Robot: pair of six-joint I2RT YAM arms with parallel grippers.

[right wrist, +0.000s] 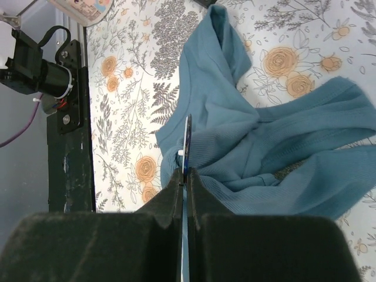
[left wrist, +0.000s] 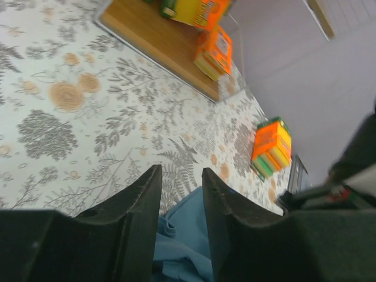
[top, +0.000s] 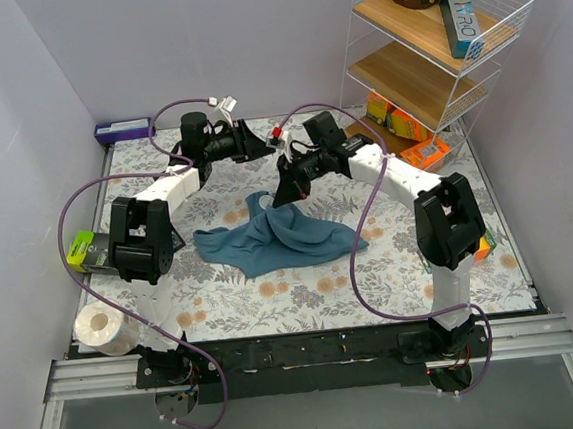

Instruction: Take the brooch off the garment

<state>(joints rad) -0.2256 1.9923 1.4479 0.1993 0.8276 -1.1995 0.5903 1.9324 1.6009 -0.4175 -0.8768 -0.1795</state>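
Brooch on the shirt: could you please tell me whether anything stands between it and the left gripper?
Nothing separate that I can see. The brooch shows as a whitish dot on the garment fold pinched by the shut right gripper, whose fingers crowd it; the open left gripper hangs clear above.

The brooch (right wrist: 187,138) stands edge-on between my right gripper's (right wrist: 185,175) tips, with the garment (right wrist: 282,153) spread on the table (right wrist: 129,88) beneath and ahead of them. My left gripper (left wrist: 181,171) hangs over the garment's edge; the shelf (left wrist: 158,41) lies ahead of it, a box (left wrist: 271,147) to its right.
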